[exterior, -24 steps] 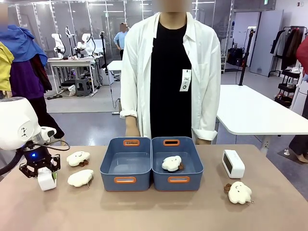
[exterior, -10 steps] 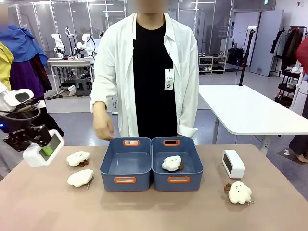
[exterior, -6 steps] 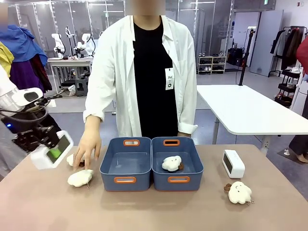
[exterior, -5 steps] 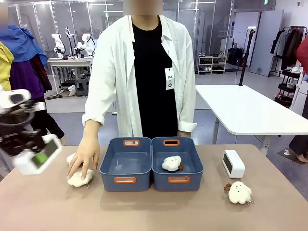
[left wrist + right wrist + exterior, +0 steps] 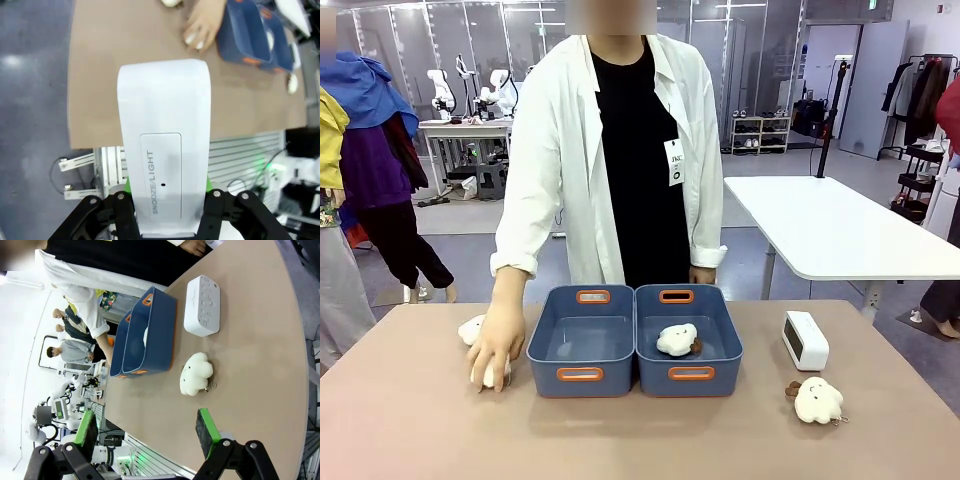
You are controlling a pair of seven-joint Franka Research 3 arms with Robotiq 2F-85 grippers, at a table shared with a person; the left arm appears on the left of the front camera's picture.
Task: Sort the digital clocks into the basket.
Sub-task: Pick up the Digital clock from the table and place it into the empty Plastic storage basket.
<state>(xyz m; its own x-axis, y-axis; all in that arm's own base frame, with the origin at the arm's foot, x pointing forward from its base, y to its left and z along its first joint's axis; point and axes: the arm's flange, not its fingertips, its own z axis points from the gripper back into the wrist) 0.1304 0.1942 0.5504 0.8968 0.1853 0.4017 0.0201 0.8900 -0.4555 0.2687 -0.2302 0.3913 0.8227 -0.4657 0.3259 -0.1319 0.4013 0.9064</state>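
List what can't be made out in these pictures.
Front view: plush toy, mostly covered by the person's hand.
Left wrist view: screen of the held digital clock, turned away.
Left wrist view: pads of the left gripper, mostly behind that clock.
Right wrist view: insides of the blue baskets, mostly hidden by their own walls.
Front view: display of the digital clock on the table, too small to read.

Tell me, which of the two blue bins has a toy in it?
The bin on the robot's right: a white cloud toy lies in it, while the left bin beside it shows just its bare floor.
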